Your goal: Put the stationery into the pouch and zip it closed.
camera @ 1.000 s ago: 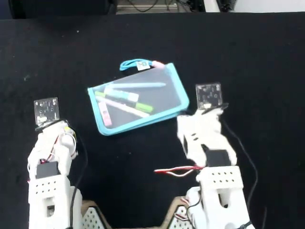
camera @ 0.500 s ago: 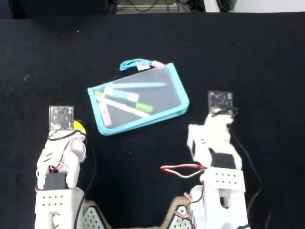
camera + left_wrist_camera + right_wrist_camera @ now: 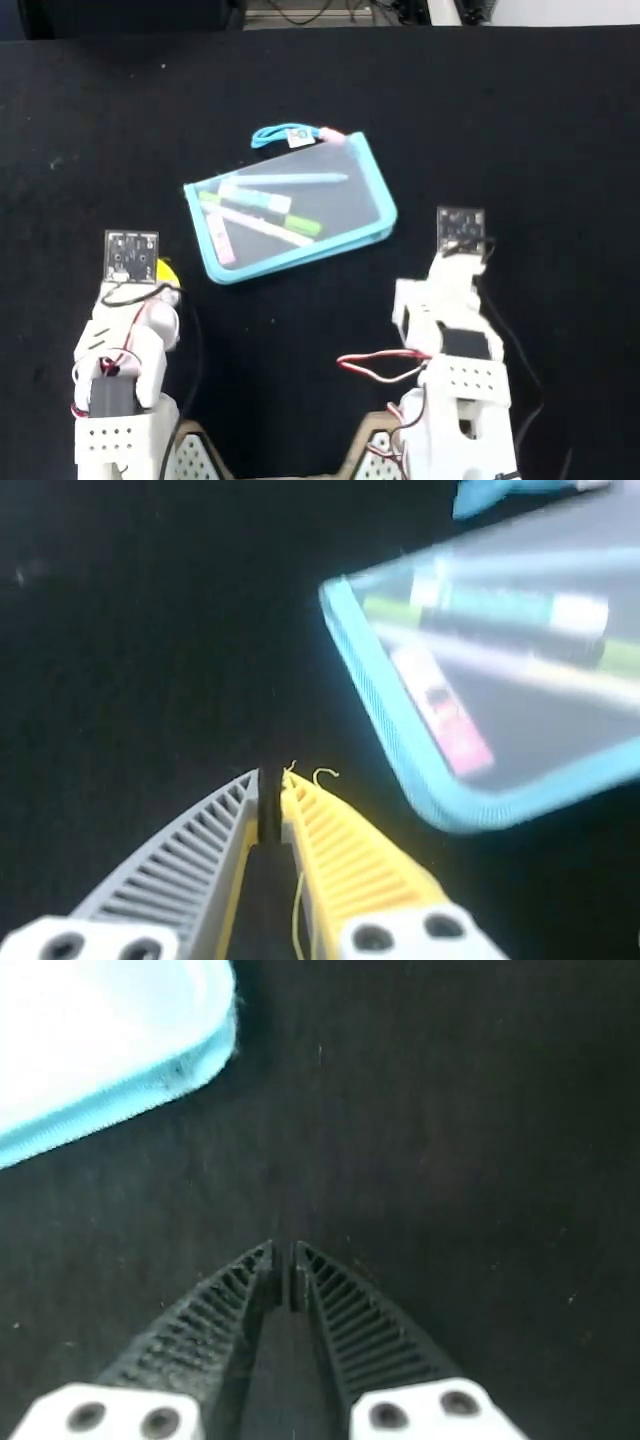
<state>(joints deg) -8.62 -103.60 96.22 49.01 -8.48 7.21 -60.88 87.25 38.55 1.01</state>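
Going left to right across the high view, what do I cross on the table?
left arm → pouch, with the stationery lying inside it → right arm

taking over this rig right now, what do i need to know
Left gripper: shut, empty, near the pouch corner, not touching.
Right gripper: shut, empty, apart from the pouch.
Pouch lies flat ahead of both grippers, with the stationery inside, seen through its clear face.
Done: stationery is in.
Left: the zip looks closed, so confirm at the strap end.
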